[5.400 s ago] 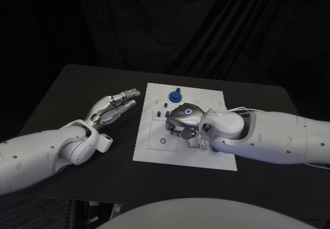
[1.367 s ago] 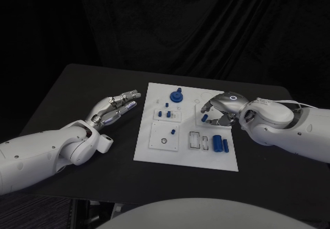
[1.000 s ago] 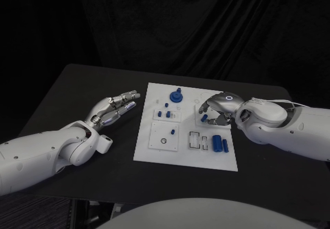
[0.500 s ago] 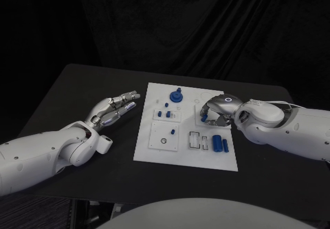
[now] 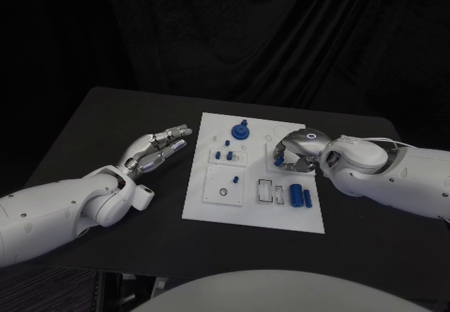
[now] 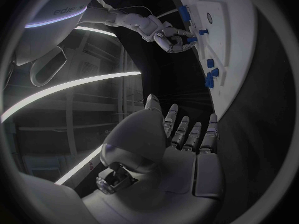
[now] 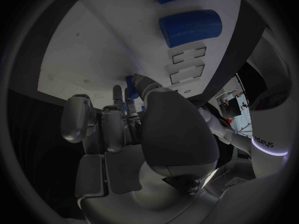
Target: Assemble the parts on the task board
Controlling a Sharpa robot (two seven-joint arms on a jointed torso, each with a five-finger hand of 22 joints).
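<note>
The white task board (image 5: 248, 211) lies mid-table. My right hand (image 5: 293, 153) is curled over its far right part, fingertips a little above the board, pinching a small blue part (image 5: 278, 160); the right wrist view shows that small blue part (image 7: 131, 80) between the fingertips. My left hand (image 5: 155, 148) hovers over the table left of the board, fingers stretched out and apart, holding nothing. A blue round knob (image 5: 241, 131) stands at the board's far edge. Two blue cylinders (image 5: 299, 195) lie on its right side, and small blue pieces (image 5: 223, 155) sit left of centre.
Two empty rectangular slots (image 5: 271, 192) lie beside the cylinders on the board. In the left wrist view the board (image 6: 230, 40) stands beyond my left hand (image 6: 181, 149), with my right hand (image 6: 165, 32) over it. Black table surrounds the board.
My right hand left the board's middle, went to its far right part, then drew slightly left, its fingertips above the board. The left arm stayed still.
</note>
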